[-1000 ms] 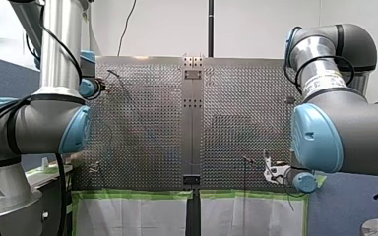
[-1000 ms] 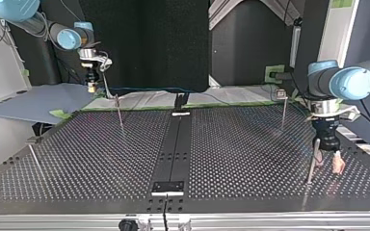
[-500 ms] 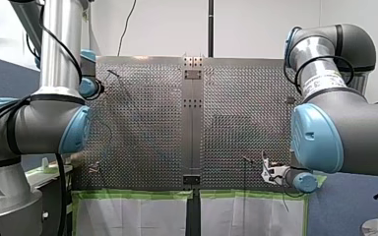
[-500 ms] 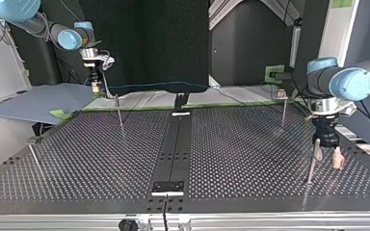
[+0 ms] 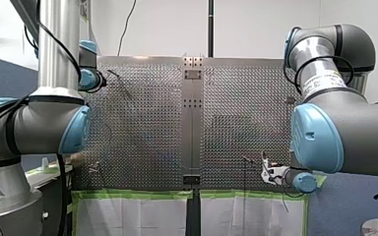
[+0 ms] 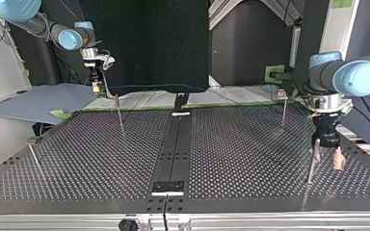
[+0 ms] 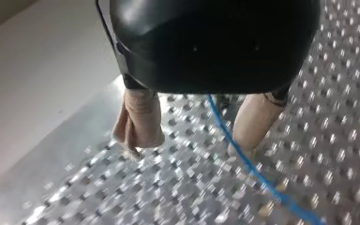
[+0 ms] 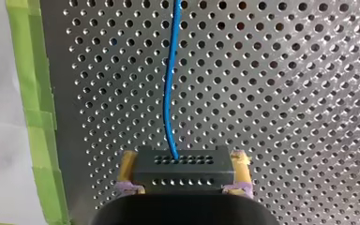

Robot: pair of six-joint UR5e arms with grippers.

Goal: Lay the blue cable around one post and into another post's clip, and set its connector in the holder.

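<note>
Tool status: right tool (image 8: 182, 180) clamps the connector (image 8: 180, 161). The blue cable (image 8: 169, 84) runs ahead over the desk (image 8: 286, 93). Left tool (image 7: 197, 129) stands open astride the cable, beside a post (image 6: 311, 166). Risk: the cable lies near one finger, so closing may miss it. Since one second ago, the span has shifted a little but stayed slack.

Blue cable (image 8: 168, 93) rises slack from black connector (image 8: 182, 167).

I count four thin metal posts (image 6: 119, 114) (image 6: 283, 110) (image 6: 311, 166) (image 6: 36, 162) on the perforated metal counter (image 6: 245, 159), two either side of its black centre strip (image 6: 173, 154); one thin blue cable (image 8: 168, 93); one black perforated connector block (image 8: 183, 166).
</note>
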